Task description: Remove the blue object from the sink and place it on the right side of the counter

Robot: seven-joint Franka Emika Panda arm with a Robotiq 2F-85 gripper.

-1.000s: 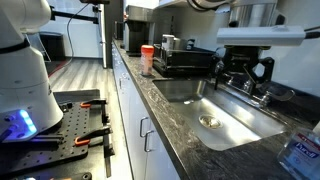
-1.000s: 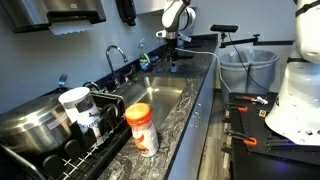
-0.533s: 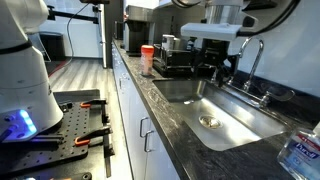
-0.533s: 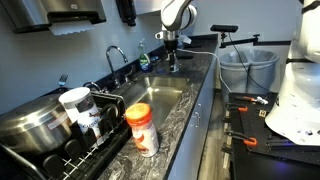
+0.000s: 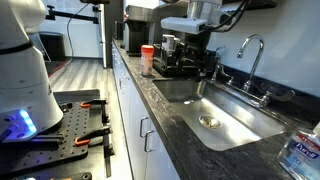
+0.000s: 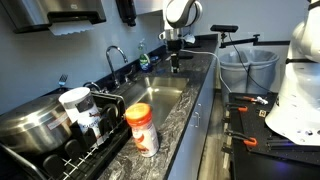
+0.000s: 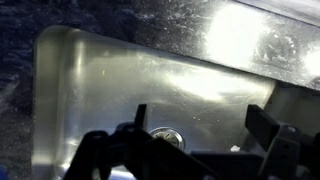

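The steel sink shows in both exterior views, and in the wrist view its drain lies below me. My gripper hangs above the sink, near its far end in one exterior view. In the wrist view its fingers stand wide apart with nothing between them. The light-blue object does not show clearly in any view. The dark counter runs along the sink.
A chrome faucet stands behind the sink. An orange-lidded jar, a dish rack with pots and a blue-labelled bottle sit on the counter. White drawers lie below.
The arm has moved along the sink, away from the basin's far end toward the faucet. The gripper stays open and empty.
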